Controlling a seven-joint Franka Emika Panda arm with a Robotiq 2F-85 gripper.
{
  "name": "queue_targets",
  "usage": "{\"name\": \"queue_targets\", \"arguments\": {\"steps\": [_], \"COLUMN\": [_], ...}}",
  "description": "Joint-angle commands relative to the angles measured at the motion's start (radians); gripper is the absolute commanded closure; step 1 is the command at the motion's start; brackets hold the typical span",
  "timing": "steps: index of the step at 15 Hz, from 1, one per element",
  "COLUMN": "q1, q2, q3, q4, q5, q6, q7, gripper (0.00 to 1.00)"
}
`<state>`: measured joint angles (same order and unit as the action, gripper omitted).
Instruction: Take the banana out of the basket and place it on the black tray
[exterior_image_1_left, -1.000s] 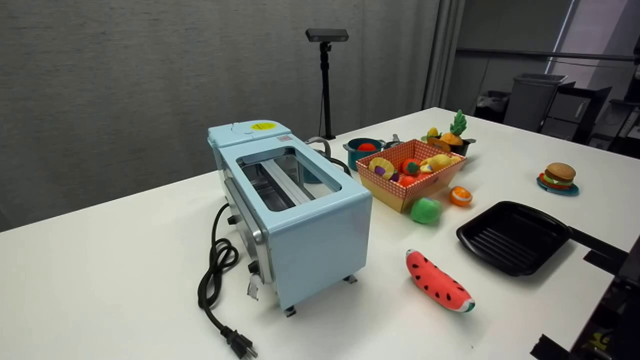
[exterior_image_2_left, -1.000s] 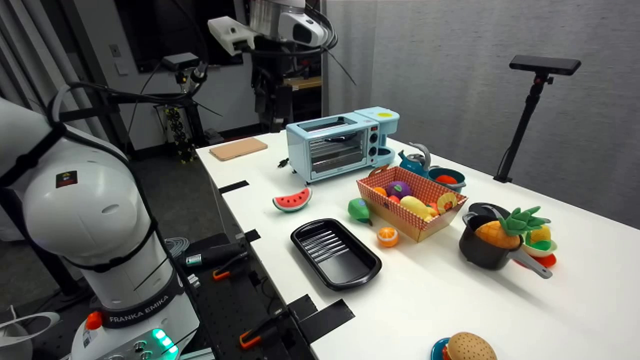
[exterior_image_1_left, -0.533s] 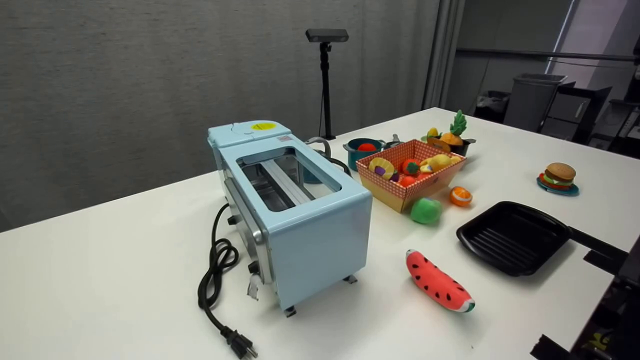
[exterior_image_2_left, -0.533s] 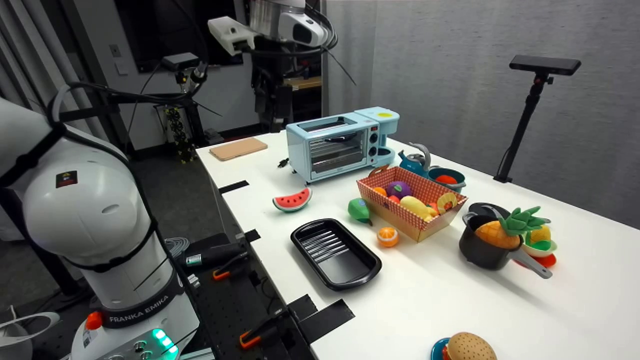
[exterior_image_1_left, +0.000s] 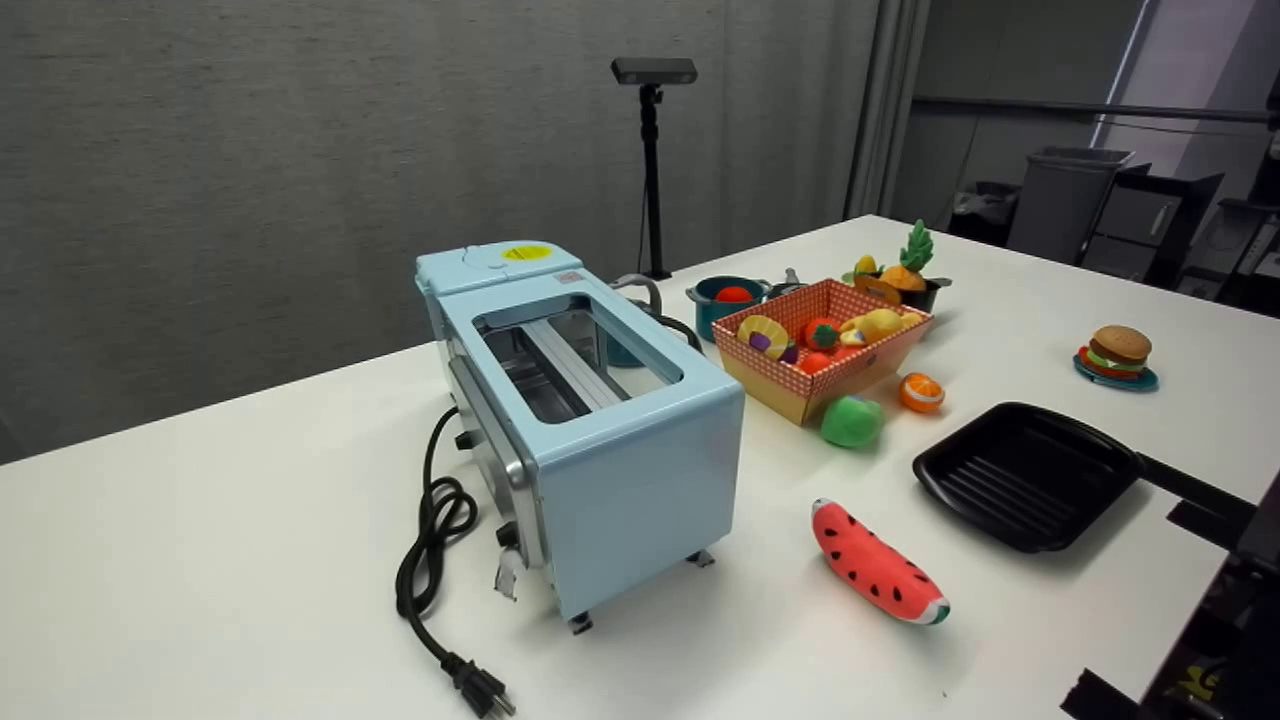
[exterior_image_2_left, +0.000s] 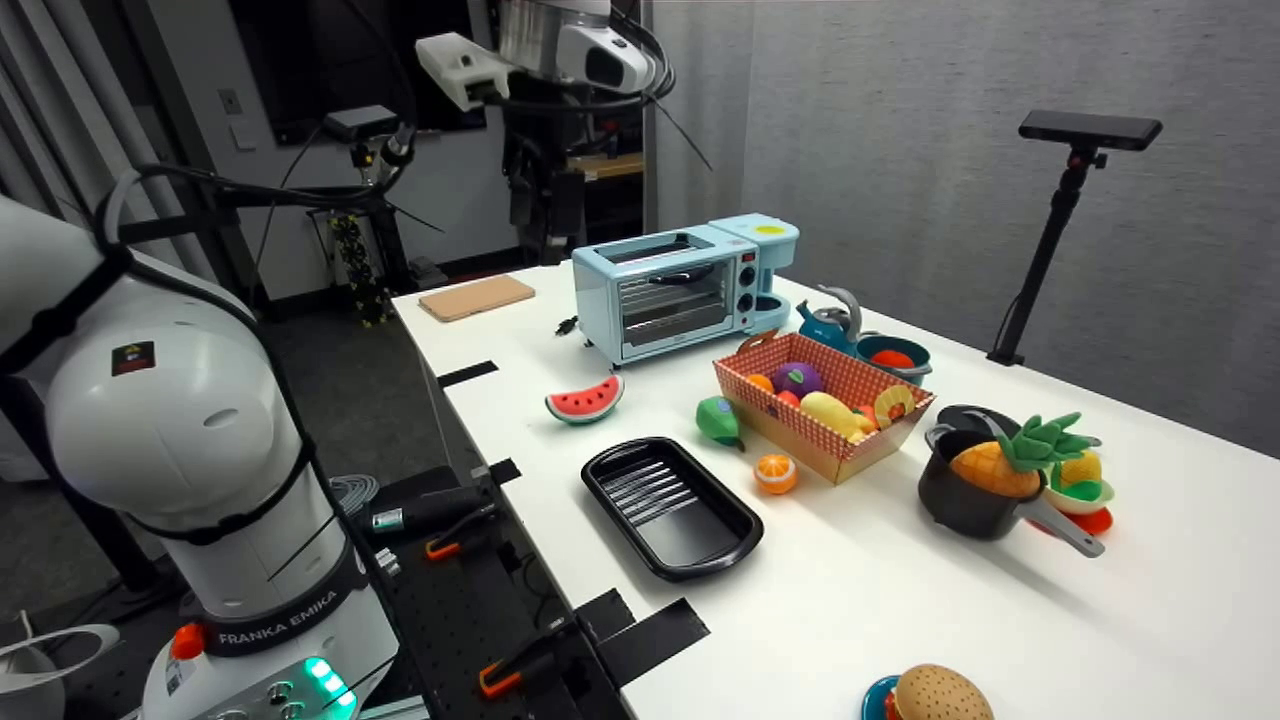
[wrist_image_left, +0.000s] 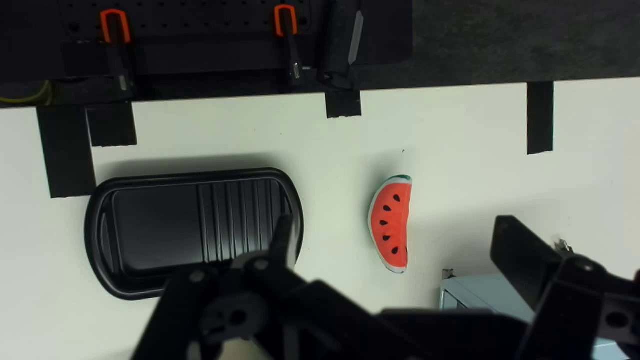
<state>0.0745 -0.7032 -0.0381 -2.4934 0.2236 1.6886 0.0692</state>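
The red-checked basket (exterior_image_1_left: 768, 392) stands on the white table and also shows in an exterior view (exterior_image_2_left: 800, 437). A yellow plush piece, seemingly the banana, lies among other toy fruit in the basket in both exterior views (exterior_image_1_left: 880, 324) (exterior_image_2_left: 828, 412); its shape is partly hidden. The black tray (exterior_image_1_left: 1030, 478) lies bare near the table edge, also in an exterior view (exterior_image_2_left: 672, 508) and the wrist view (wrist_image_left: 155, 227). My gripper (wrist_image_left: 395, 225) is open and empty, high above the table over the watermelon slice. It hangs at the top in an exterior view (exterior_image_2_left: 548, 200). The basket is out of the wrist view.
A watermelon slice (wrist_image_left: 391, 225) lies between tray and light-blue toaster oven (exterior_image_2_left: 670, 290). A green toy (exterior_image_2_left: 718, 420) and an orange (exterior_image_2_left: 775, 473) lie between basket and tray. A dark pot with a pineapple (exterior_image_2_left: 975, 495), teal pot (exterior_image_2_left: 895, 358) and burger (exterior_image_1_left: 1118, 350) stand around.
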Motion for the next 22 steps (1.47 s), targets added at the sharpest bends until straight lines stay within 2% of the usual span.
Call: {"name": "queue_targets", "arguments": {"steps": [1,4,15,22], "q1": [-0.025,-0.049,-0.07,-0.109], "q2": [0.001,-0.014,0.032,-0.012], "q3": [0.019,0.035,0.038,0.055], "q4": [0.003,-0.006,0.034,0.032], "q5": [0.011,-0.012,-0.009,-0.021], "q6": [-0.005,0.067,0.282,0.329], "q7": [-0.013,0.0,0.037,0.121], "gripper": [0.0,0.0,0.0,0.0]}}
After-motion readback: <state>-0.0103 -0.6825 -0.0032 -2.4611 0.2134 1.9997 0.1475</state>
